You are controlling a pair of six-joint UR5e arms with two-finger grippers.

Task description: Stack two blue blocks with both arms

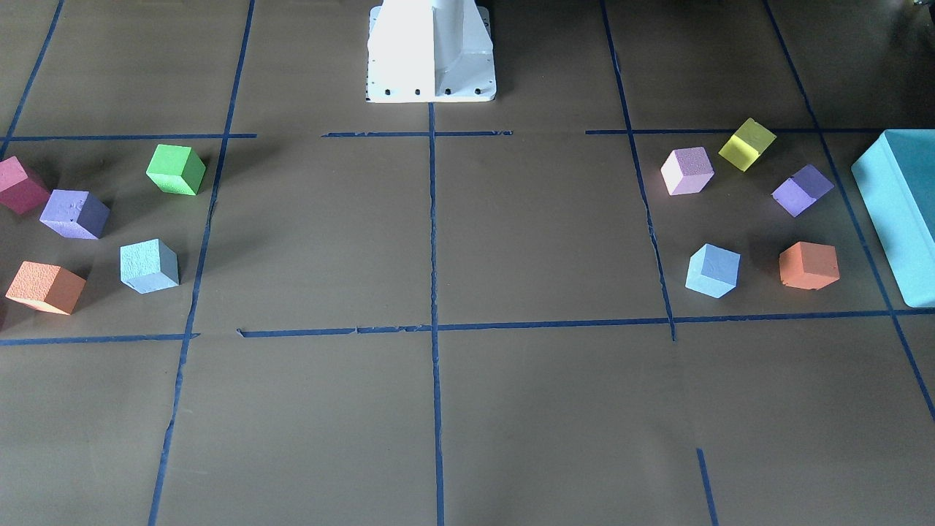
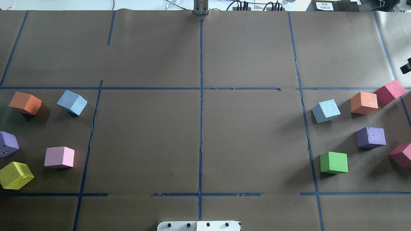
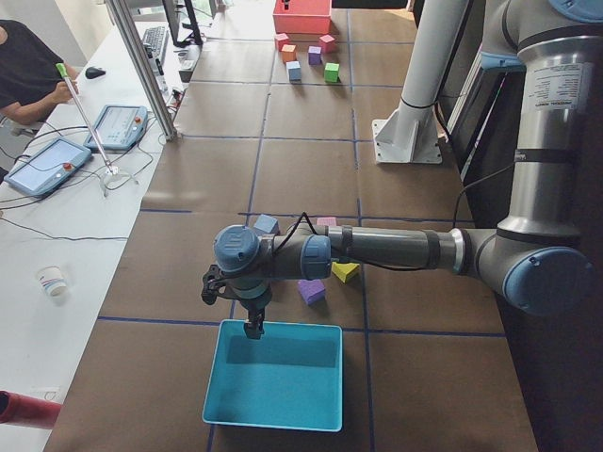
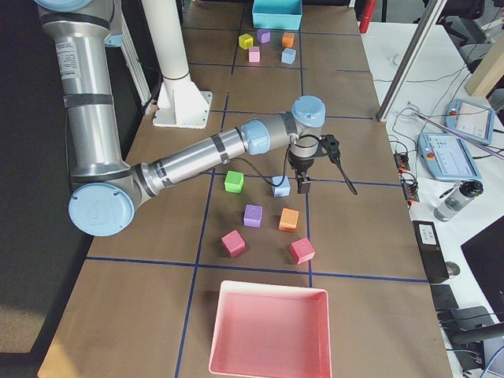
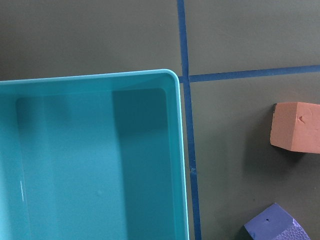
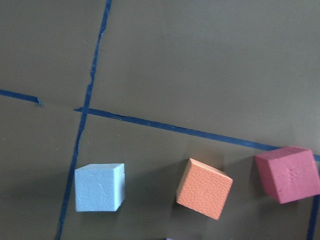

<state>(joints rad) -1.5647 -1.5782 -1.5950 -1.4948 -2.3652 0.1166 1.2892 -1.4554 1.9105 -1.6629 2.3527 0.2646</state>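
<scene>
Grippers first: your left gripper (image 3: pixel 253 329) hangs over the teal box (image 3: pixel 273 377), at its rim on the side of the white base (image 1: pixel 431 51). Your right gripper (image 4: pixel 303 187) hangs just beside the right-side blue block (image 4: pixel 281 187). Both show clearly only from the table ends, so you cannot tell whether their fingers are spread or pressed together.

Nearest the base lie a pink cube (image 2: pixel 59 157) on its left and a green cube (image 2: pixel 334 162) on its right. Farther from the base, the left-side blue block (image 2: pixel 72 102) rests on the paper near an orange cube (image 2: pixel 25 103), well apart from the right-side blue block.

Farthest from the base stand the containers: the teal box at the left end and the pink box (image 4: pixel 272 331) at the right, each showing you only its own floor. The front view's edge cuts off most of the teal box. A black part at the overhead view's right edge is too cropped to identify.
</scene>
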